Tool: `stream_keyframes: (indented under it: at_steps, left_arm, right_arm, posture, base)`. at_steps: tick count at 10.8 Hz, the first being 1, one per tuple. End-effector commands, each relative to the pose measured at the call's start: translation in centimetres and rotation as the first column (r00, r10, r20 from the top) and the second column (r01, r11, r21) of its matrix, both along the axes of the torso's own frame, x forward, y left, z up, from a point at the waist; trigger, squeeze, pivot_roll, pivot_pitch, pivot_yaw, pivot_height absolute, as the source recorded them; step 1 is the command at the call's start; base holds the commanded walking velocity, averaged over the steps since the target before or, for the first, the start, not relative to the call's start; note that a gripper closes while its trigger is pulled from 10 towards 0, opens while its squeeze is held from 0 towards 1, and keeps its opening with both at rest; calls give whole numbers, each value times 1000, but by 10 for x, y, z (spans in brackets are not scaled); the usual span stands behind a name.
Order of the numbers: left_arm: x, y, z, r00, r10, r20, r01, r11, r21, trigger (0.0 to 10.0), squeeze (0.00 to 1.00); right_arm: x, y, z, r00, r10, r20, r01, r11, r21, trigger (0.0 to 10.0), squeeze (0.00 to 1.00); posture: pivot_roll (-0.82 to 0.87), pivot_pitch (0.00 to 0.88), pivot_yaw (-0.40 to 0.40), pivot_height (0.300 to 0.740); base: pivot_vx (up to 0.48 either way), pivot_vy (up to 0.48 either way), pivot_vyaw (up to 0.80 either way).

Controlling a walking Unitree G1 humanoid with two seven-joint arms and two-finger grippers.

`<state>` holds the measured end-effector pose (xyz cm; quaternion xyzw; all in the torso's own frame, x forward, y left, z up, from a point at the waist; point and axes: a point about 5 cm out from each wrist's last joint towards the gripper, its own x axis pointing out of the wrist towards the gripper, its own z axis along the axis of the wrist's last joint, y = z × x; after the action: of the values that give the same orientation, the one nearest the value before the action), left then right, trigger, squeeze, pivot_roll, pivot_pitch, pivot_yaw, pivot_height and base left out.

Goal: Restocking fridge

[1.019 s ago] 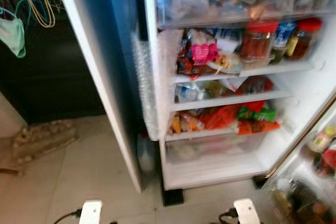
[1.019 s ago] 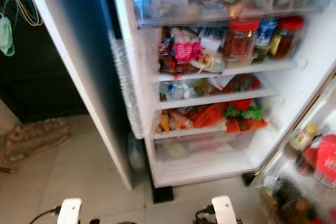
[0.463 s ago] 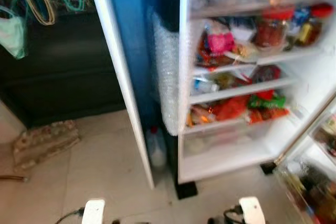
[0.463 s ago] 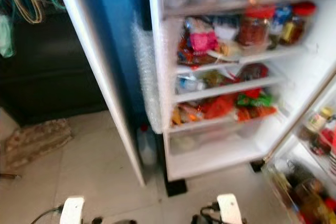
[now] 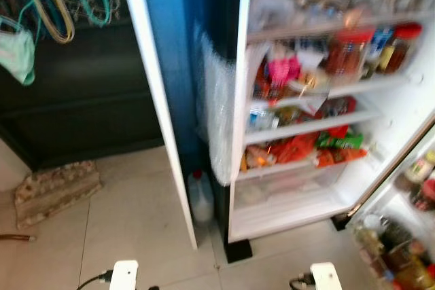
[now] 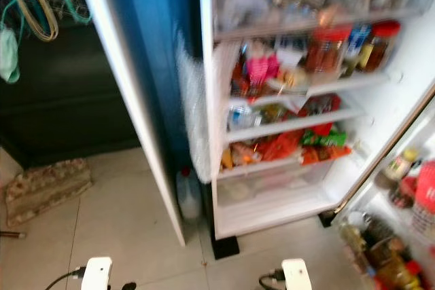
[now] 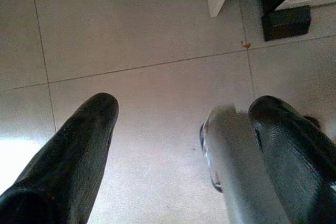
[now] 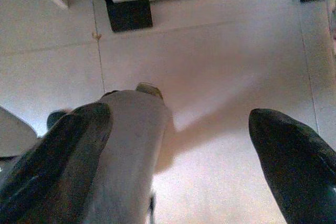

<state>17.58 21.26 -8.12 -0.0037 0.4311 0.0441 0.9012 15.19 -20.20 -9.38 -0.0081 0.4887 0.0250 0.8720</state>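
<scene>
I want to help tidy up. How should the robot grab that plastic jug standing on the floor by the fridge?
Probably by its narrow neck, coming from above. The jug stands upright in the gap between the white upright panel and the fridge, so its sides are boxed in. It is blurred, so any handle is unclear.

Open, crowded fridge [image 6: 401, 93] above tiled floor [image 6: 109, 215]

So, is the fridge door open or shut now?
Open. The fridge shows its packed shelves, and the door with bottles stands swung out to the robot's right.
</scene>
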Motion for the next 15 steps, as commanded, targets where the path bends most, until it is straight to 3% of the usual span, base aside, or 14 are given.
stream_keyframes:
  at_steps: [1,4,11,13,15]
  left_arm:
    - [-2,1,-1,1000,10,-9,-10,1000,3,10000,0]
    - [-6,-2,-4,1000,-3,-29,3,1000,0,10000,0]
    - [-8,-3,-5,998,-47,-41,48,999,8,10000,0]
    - [-7,-2,-4,998,-55,-31,55,998,12,10000,0]
    - [-7,-2,-3,998,-57,-33,58,998,13,10000,0]
  right_arm:
    - [-8,-2,-3,999,-4,-34,4,1000,-1,10000,0]
    - [-7,-4,-2,1000,-16,-20,16,1000,-1,10000,0]
    - [-10,-5,-3,999,-35,-17,34,999,-35,10000,0]
    - [-11,-5,-4,998,-63,-25,62,997,-35,10000,0]
    - [-11,-5,-4,998,-47,-35,45,998,-48,10000,0]
  posture:
    - [-94,0,-2,740]
    - [-103,0,1,740]
    - [-120,0,18,740]
    - [-120,0,20,740]
    - [-112,0,18,740]
  base:
    - [0,0,0]
    - [0,0,0]
    - [0,366,0]
    - [0,0,0]
    - [0,0,-800]
